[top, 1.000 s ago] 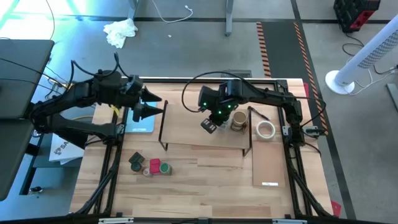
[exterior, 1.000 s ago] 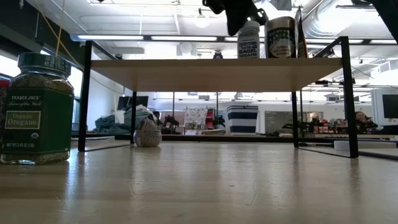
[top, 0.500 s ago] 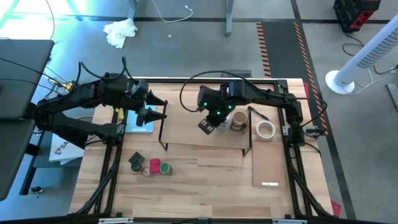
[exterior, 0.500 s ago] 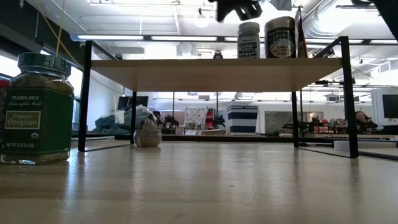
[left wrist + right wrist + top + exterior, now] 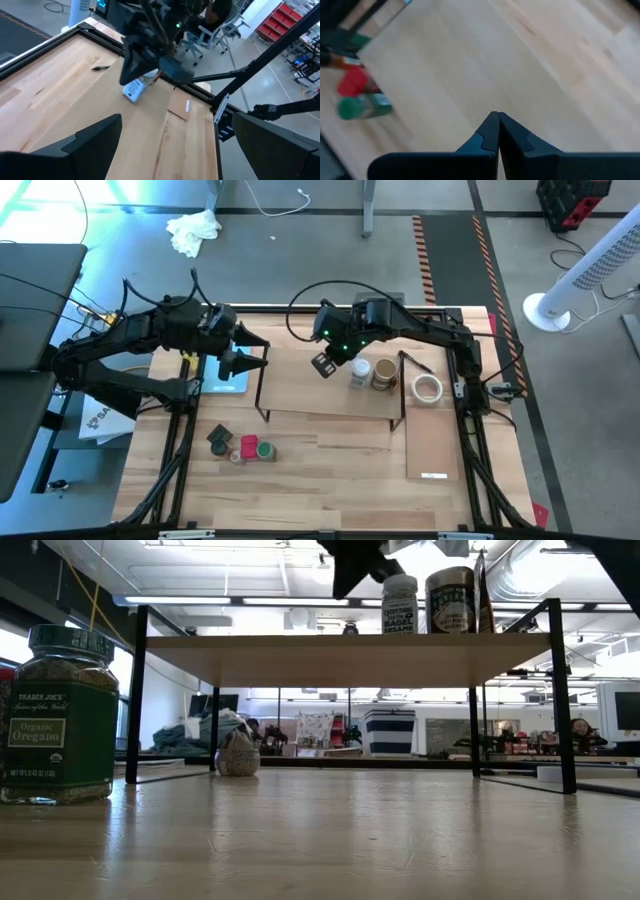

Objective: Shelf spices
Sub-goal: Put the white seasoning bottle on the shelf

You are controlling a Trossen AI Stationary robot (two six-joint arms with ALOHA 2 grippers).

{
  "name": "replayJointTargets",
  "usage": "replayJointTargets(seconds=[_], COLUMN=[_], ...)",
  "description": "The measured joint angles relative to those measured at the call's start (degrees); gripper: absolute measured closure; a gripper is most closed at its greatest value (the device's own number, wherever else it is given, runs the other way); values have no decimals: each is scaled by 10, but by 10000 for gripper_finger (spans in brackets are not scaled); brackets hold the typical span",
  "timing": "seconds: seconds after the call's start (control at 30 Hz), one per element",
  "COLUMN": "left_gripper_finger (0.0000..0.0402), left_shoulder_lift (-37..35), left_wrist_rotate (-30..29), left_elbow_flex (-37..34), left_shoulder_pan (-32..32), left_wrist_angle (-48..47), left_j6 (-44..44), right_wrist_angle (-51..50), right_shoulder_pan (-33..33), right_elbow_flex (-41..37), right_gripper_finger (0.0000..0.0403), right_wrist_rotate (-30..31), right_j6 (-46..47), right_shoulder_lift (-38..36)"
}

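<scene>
The shelf (image 5: pixel 300 395) stands mid-table on thin black end frames, with a pale plank top (image 5: pixel 300 646). Two spices stand on its right part: a white-topped jar (image 5: pixel 361 370) and a tan-topped one (image 5: pixel 384 374). Three more spices lie on the table in front of the shelf's left end: dark (image 5: pixel 219 439), red (image 5: pixel 248 447) and green (image 5: pixel 265 450). A green-lidded oregano jar (image 5: pixel 58 715) stands upright close to the low camera. My right gripper (image 5: pixel 321 366) hangs shut above the plank, left of the white-topped jar. My left gripper (image 5: pixel 262 354) waits open at the shelf's left end.
A white tape ring (image 5: pixel 428 388) lies right of the shelf, and a thin pale board (image 5: pixel 432 438) lies flat in front of it. Under my left arm there is a light-blue pad (image 5: pixel 226 380). Black frame rails (image 5: pixel 470 450) run along the table's sides.
My right gripper, shut throughout, has drawn away from the white-topped jar toward the table's left and far edge. It has risen a little and tipped. The jar stays upright on the shelf and now shows whole in the high view.
</scene>
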Motion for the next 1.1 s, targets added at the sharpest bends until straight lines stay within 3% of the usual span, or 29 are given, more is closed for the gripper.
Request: replayJointTargets(seconds=[0.2,0.53,0.83,1.1], left_gripper_finger=[25,25,25,25], left_shoulder_lift=[0,1,6,16], left_wrist_rotate=[0,-3,-4,-5], left_elbow_flex=[0,0,0,0], left_shoulder_pan=[0,0,0,0], left_wrist_angle=[-2,-2,-4,-7], left_j6=[-5,-8,-14,-13], right_wrist_angle=[-12,-40,-40,-83], right_shoulder_pan=[10,11,13,14], right_elbow_flex=[0,0,0,-1], right_gripper_finger=[403,403,403,403], right_wrist_rotate=[40,4,-12,2], right_j6=[-140,-352,-387,-357], right_shoulder_lift=[7,15,38,39])
